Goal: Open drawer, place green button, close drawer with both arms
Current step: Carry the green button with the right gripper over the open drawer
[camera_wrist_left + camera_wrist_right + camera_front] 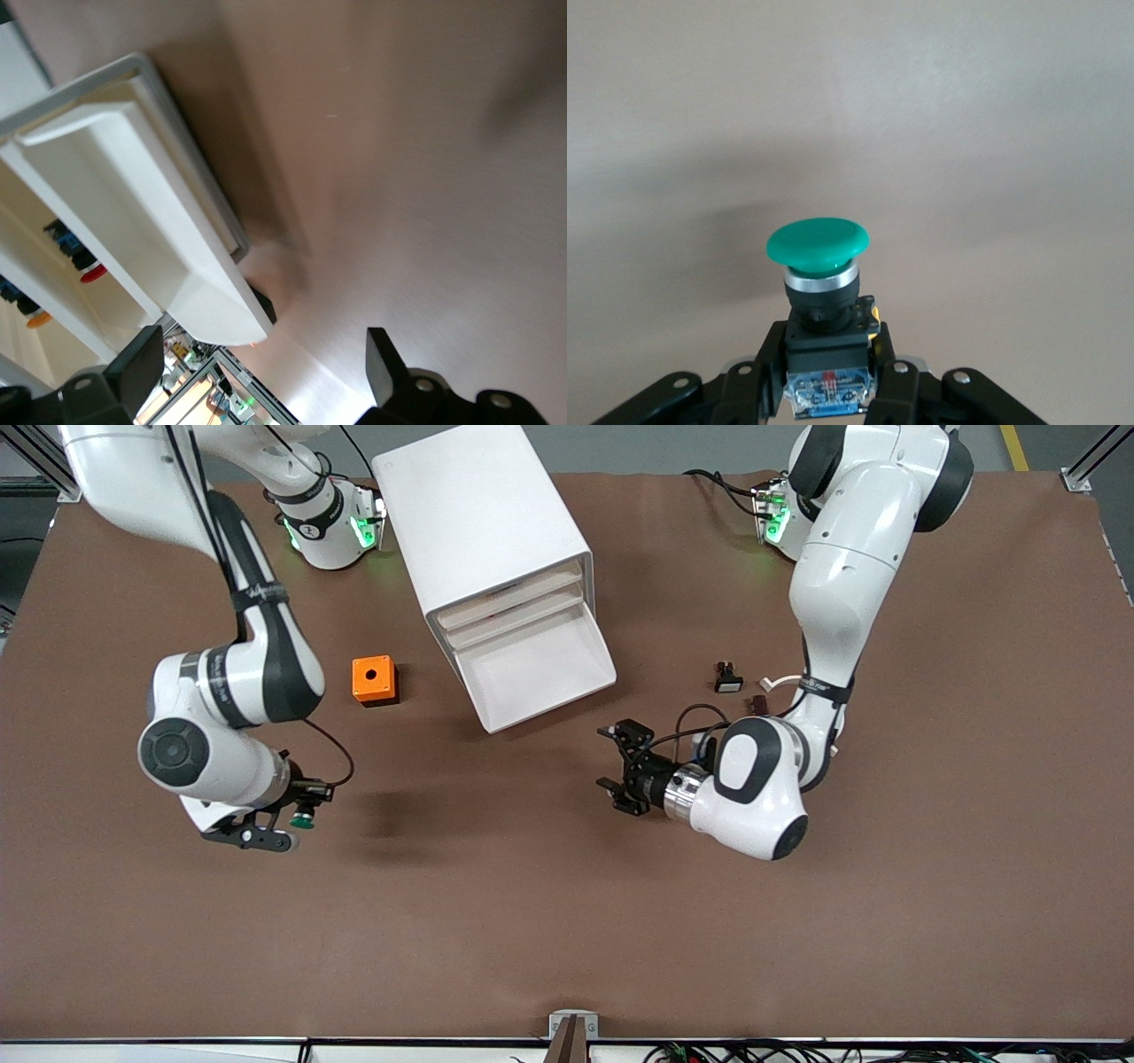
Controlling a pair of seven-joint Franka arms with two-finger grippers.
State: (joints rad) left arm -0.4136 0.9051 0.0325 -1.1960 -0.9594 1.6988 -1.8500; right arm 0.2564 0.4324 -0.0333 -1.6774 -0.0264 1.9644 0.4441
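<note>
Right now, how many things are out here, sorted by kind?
Robot arms: 2, with left gripper and right gripper
Cabinet: 1
Green button: 1
Orange box: 1
Small black parts: 2
White curved piece: 1
Total: at least 8

Green-capped button [818,245], orange box [374,679], white drawer [538,670]

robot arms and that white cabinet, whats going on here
The right gripper is shut on the green button, holding it above bare table toward the right arm's end. The cabinet's bottom drawer is pulled out and looks empty. The left gripper is open, hovering just in front of the drawer. The button is not yet in the drawer.
</note>
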